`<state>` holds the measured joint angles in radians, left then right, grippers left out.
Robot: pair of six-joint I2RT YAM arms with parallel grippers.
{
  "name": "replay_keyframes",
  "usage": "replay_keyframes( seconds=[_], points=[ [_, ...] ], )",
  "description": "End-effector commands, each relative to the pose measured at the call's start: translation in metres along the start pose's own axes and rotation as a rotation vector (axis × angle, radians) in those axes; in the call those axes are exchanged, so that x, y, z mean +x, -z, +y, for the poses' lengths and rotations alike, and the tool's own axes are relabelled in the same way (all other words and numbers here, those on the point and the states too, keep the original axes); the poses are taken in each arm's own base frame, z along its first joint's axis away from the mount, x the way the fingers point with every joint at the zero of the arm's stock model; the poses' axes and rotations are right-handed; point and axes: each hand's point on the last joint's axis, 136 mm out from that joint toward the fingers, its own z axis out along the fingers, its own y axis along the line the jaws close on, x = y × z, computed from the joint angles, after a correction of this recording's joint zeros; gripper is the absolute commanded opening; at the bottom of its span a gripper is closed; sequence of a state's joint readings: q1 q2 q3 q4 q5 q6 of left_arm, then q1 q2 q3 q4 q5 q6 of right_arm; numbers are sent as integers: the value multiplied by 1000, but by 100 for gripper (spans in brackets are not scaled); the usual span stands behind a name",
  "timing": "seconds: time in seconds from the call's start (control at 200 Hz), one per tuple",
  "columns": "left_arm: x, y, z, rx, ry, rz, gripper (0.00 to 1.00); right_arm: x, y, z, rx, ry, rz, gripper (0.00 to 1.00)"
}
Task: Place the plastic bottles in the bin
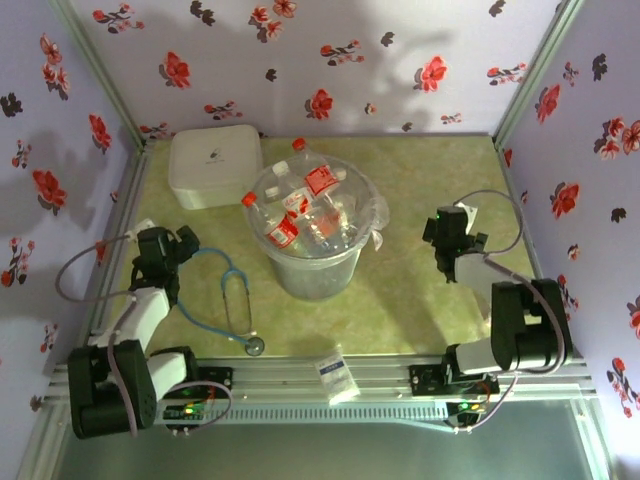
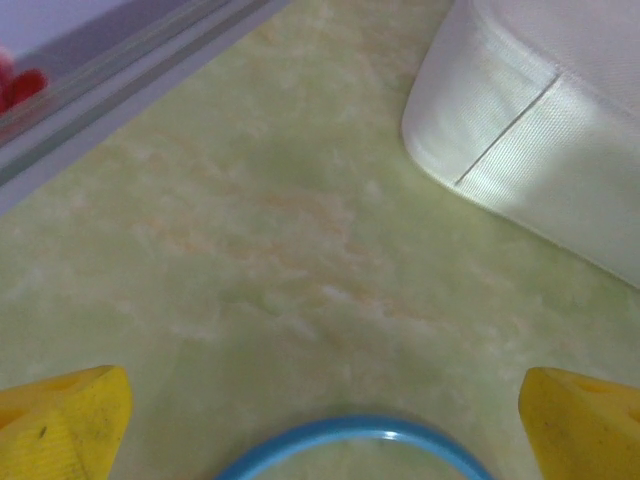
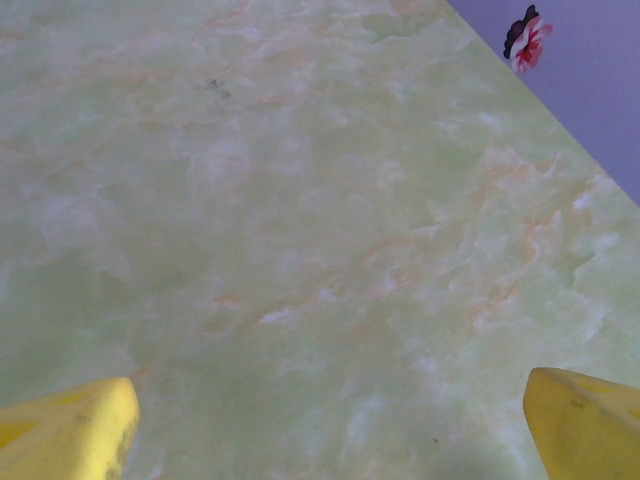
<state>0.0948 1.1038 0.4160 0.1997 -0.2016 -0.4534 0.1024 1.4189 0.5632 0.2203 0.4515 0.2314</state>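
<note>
The round translucent bin (image 1: 318, 275) stands at the table's middle. Several clear plastic bottles (image 1: 310, 205) with red caps and red labels lie heaped inside it, reaching above its rim. My left gripper (image 1: 170, 243) hovers low at the table's left, well apart from the bin. Its yellow fingertips (image 2: 60, 425) are spread wide, so it is open with nothing between them. My right gripper (image 1: 448, 236) sits to the right of the bin, also apart from it. It is open too, its yellow fingers (image 3: 580, 425) wide over bare green tabletop.
A flat white lidded box (image 1: 214, 166) rests at the back left, its corner (image 2: 520, 140) ahead of the left gripper. A blue stethoscope (image 1: 232, 300) trails along the left front; its tube (image 2: 350, 435) curves under the left fingers. A small white packet (image 1: 338, 375) lies at the front edge.
</note>
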Motion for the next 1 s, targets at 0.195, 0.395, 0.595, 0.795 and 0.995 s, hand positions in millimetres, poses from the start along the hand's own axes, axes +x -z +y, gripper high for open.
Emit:
replay_keyframes(
  seconds=[0.195,0.395,0.595,0.795,0.995],
  points=[
    [-19,-37,-21,71,-176,-132,100,-41,-5,1,15,-1,-214,99],
    [-24,-48,-30,90,-258,-168,100,-37,-5,2,-16,-26,-294,99],
    [-2,-50,-65,167,-438,-244,100,-32,-3,8,-75,-12,-306,99],
    [2,-50,-63,148,-439,-217,100,-23,-8,3,-79,-48,-297,99],
    [1,-50,-63,147,-437,-221,100,-25,-9,1,-78,-58,-326,99]
  ],
)
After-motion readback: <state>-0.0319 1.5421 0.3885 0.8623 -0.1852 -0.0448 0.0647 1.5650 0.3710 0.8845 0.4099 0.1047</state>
